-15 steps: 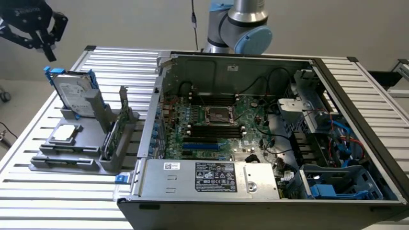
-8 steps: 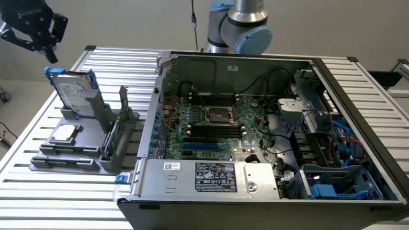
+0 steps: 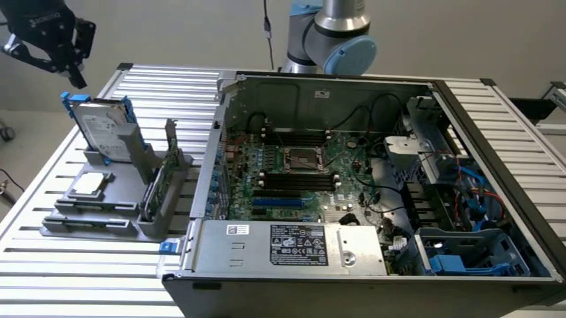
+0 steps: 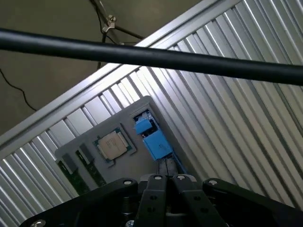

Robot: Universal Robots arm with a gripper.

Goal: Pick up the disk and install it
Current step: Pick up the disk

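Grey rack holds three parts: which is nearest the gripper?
The silver-grey hard drive in its blue plastic frame, upright, just below the black gripper. The square silver chip lies flat and the thin green card stands on edge, both farther off.

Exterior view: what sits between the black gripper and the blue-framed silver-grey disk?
Nothing: the exterior view shows bare air between the shut black gripper and the standing blue-framed silver-grey disk below it.

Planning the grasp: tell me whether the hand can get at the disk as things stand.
Probably yes. The hand hangs close above the disk, which stands upright in the grey holder with its top edge free; nothing lies between them.
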